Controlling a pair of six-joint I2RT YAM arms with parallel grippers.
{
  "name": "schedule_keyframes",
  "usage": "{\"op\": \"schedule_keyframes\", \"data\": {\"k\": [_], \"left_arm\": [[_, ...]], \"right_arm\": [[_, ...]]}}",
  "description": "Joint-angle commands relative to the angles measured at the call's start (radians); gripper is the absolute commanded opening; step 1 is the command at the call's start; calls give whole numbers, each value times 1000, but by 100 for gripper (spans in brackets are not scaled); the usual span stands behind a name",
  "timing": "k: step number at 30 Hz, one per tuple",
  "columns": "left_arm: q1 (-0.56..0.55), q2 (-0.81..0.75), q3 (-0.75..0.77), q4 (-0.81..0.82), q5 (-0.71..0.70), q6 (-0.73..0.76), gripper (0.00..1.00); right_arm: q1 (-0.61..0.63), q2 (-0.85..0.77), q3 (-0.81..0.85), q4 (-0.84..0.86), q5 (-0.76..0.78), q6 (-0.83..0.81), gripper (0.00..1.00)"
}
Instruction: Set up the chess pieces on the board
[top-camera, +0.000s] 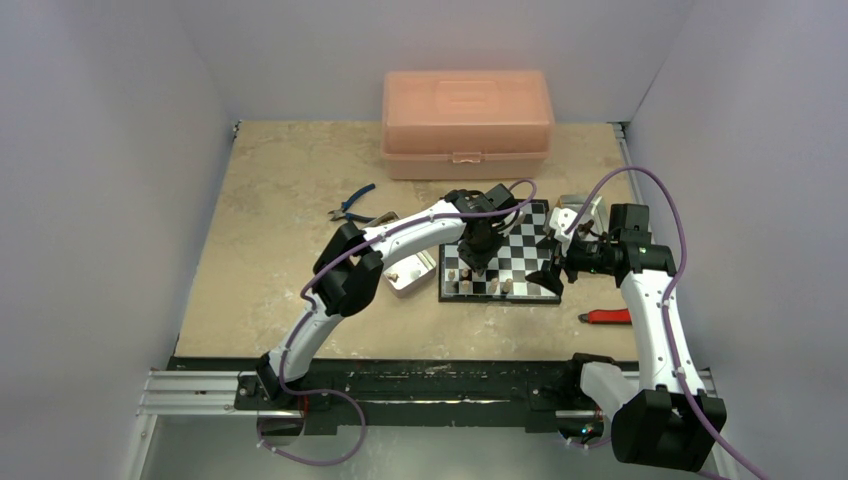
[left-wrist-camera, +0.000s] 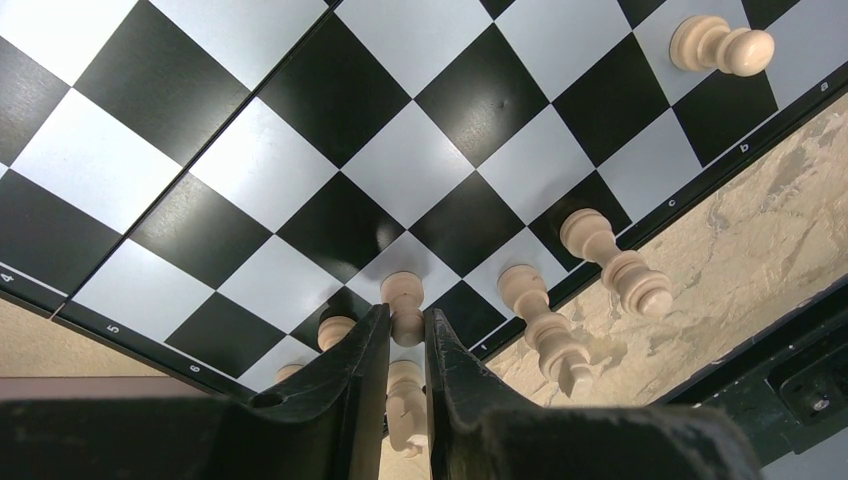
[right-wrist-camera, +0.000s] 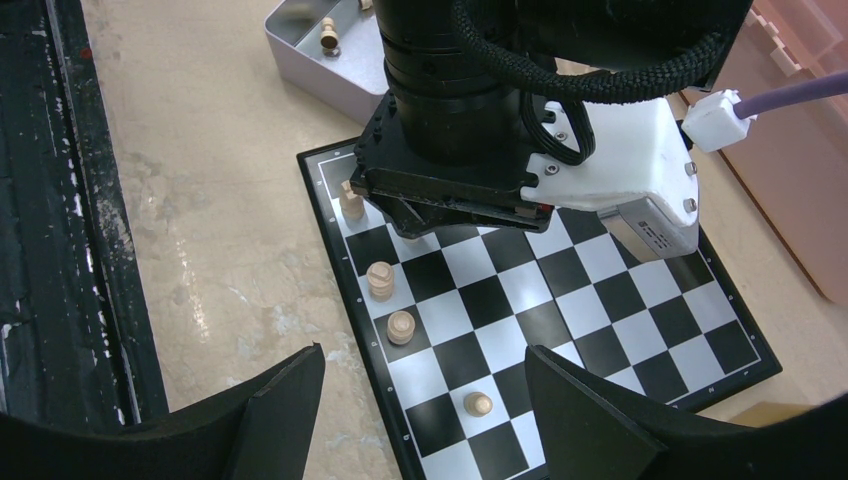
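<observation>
The board (top-camera: 520, 240) lies mid-table with black and silvery-white checks. My left gripper (left-wrist-camera: 407, 315) is down over its near left corner (top-camera: 470, 260) and shut on a light tan pawn (left-wrist-camera: 404, 296) whose base rests on a white square. More tan chess pieces stand along that edge: two tall ones (left-wrist-camera: 545, 325) (left-wrist-camera: 615, 265), one behind the fingers (left-wrist-camera: 405, 400) and a pawn (left-wrist-camera: 720, 45) farther along. My right gripper (right-wrist-camera: 422, 352) hangs open above the board's near right side (top-camera: 555, 268), holding nothing. Below it stand a pawn (right-wrist-camera: 478, 404) and edge pieces (right-wrist-camera: 400, 326) (right-wrist-camera: 380, 279).
A large pink plastic box (top-camera: 466, 122) stands behind the board. A shiny metal tin (top-camera: 410, 272) with a piece (right-wrist-camera: 328, 35) in it sits left of the board. Blue-handled pliers (top-camera: 352, 207) lie farther left, a red-handled tool (top-camera: 608, 316) at the near right.
</observation>
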Motion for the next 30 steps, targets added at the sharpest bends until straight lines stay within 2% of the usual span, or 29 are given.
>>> {"op": "schedule_keyframes", "data": {"k": [1,18,25,30], "left_arm": [[-7,7,38,-2,20,10,17],[-7,-30,49,-1,-21,10,27],[2,-152,-12,62,-65,19,32],[18,-294,-127,156,-91,34,39]], "right_arm": [[-3,-9,13,7,-15,-3,77],[-2,-10,12,8,-11,-2,77],[-3,-14,12,7,-11,-2,77],[-3,-18,12,7,-13,-2,77]]}}
